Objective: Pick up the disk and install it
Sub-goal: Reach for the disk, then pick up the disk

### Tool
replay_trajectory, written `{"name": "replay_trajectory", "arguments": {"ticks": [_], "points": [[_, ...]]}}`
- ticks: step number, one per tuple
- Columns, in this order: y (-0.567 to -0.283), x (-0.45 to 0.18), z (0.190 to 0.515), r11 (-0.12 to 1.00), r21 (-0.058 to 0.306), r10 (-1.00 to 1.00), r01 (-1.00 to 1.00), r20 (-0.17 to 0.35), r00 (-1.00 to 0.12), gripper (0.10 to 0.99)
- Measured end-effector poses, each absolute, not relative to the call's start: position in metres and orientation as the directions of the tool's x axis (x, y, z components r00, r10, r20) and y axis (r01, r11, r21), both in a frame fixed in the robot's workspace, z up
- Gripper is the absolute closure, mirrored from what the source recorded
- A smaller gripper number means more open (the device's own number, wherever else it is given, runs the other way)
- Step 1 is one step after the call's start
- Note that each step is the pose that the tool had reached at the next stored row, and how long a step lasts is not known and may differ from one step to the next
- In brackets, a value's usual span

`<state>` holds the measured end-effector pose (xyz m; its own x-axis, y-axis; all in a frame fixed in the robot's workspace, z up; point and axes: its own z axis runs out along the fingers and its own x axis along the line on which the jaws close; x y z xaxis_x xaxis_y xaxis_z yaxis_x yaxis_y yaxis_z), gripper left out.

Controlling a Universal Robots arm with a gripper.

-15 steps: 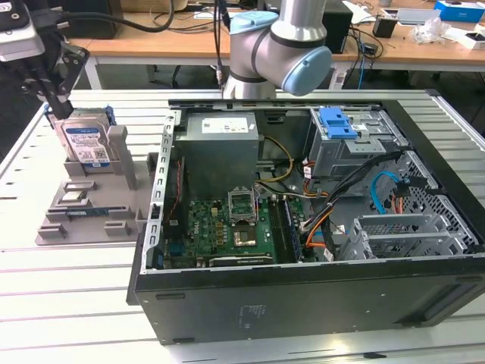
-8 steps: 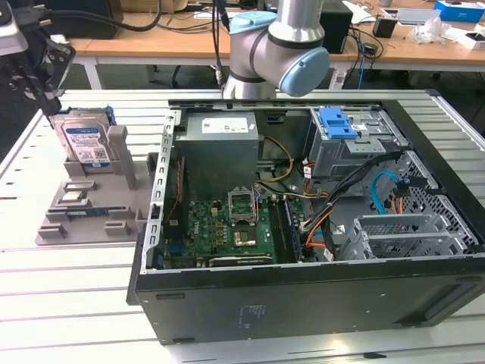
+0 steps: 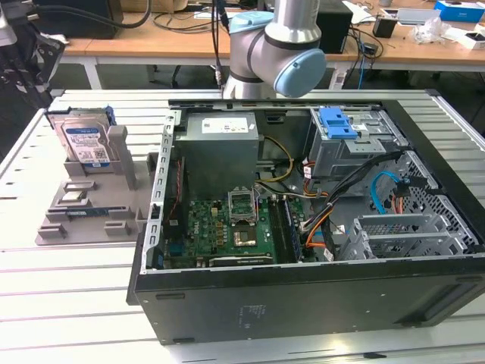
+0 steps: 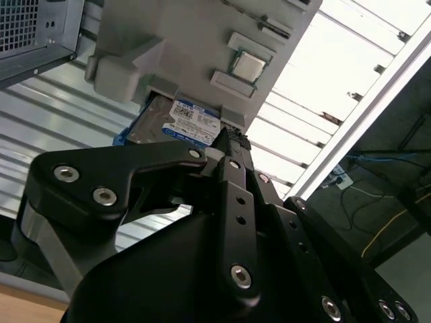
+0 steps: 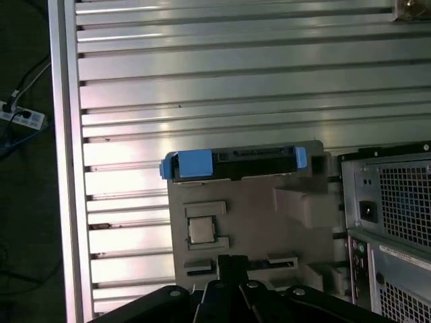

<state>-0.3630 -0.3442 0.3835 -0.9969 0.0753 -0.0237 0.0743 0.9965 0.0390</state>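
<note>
Disk point(image 3: 85, 140) stands on edge in the grey holder point(image 3: 91, 201) on the bench point(image 3: 53, 303) at the exterior view's left, outside the case point(image 3: 303, 307), top edge running left-right; your end effector point(image 5: 232, 262), fingers drawn together and empty, hangs well apart, disk ahead of its tips.

This was a lab. An opened computer tower point(image 3: 288, 307) sat on a slotted aluminium table point(image 3: 68, 296). Cable-strewn wooden benches point(image 3: 182, 42) stood at twelve o'clock.

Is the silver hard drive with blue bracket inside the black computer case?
No, the silver hard drive stands in a grey holder outside.
</note>
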Motion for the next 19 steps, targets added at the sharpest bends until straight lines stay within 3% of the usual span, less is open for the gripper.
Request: {"name": "replay_trajectory", "arguments": {"ticks": [19], "points": [[-0.3357, -0.3728, 0.3817, 0.997, 0.038, 0.075, 0.074, -0.024, -0.997, 0.980]]}}
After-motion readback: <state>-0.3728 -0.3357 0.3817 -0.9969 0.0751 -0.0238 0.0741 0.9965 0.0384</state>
